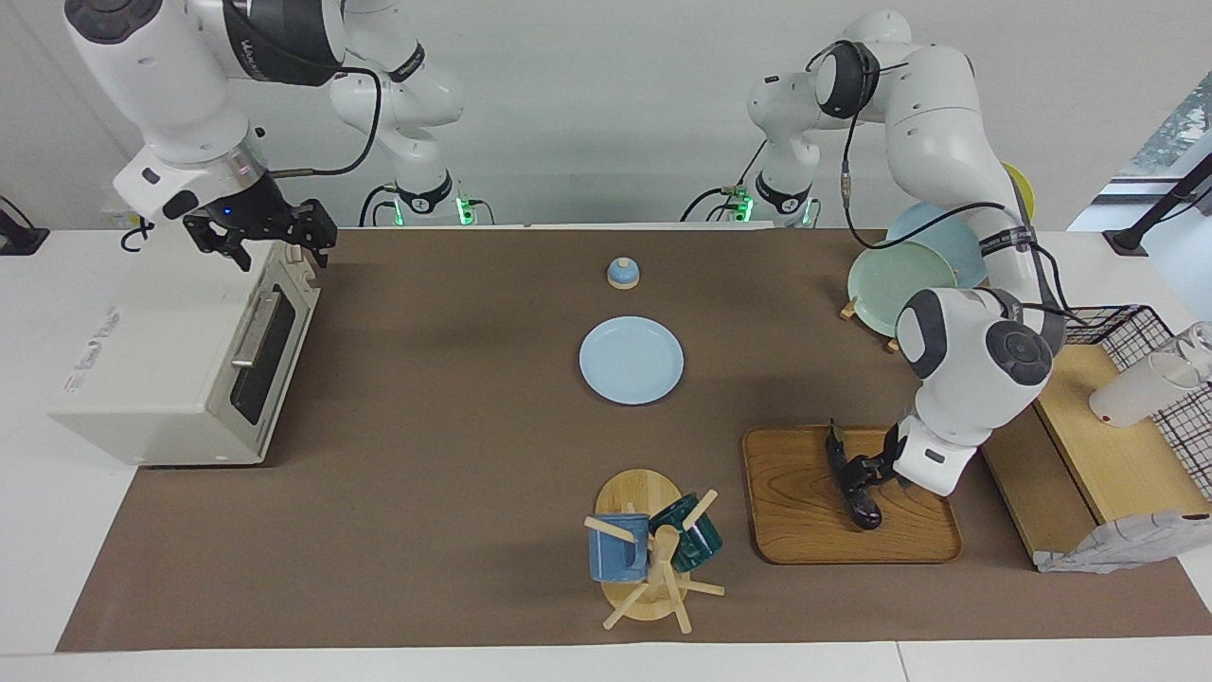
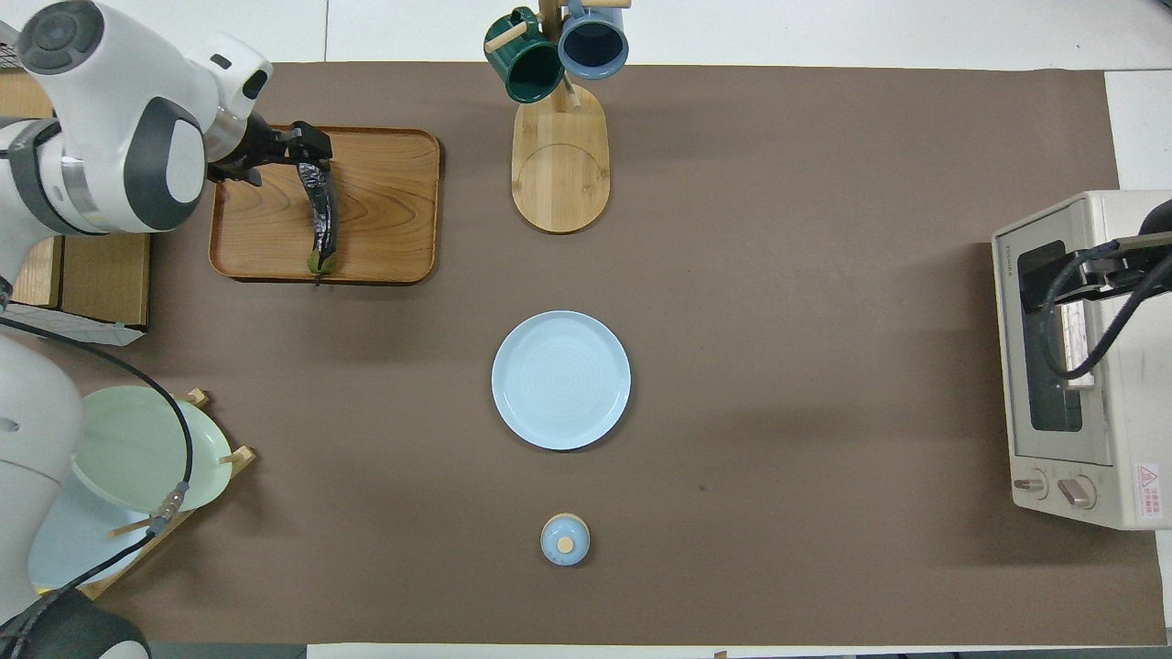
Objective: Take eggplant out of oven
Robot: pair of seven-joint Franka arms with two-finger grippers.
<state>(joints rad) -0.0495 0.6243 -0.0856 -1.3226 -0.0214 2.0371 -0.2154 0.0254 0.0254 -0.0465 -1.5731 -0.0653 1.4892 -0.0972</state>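
The dark eggplant (image 1: 855,483) lies on a wooden tray (image 1: 805,530) toward the left arm's end of the table, its stem pointing toward the robots. It also shows in the overhead view (image 2: 320,224), on the tray (image 2: 385,210). My left gripper (image 1: 864,466) is open, just above the eggplant's farther part (image 2: 305,156). The off-white oven (image 1: 142,379) stands at the right arm's end with its door shut (image 2: 1053,366). My right gripper (image 1: 265,237) is open, just above the oven's top front edge.
A light blue plate (image 1: 631,360) lies mid-table, with a small blue lid (image 1: 622,273) nearer the robots. A mug tree (image 1: 649,549) with a blue and a green mug stands beside the tray. A plate rack (image 1: 900,284), wooden shelf (image 1: 1108,445) and wire basket (image 1: 1169,379) are beside the left arm.
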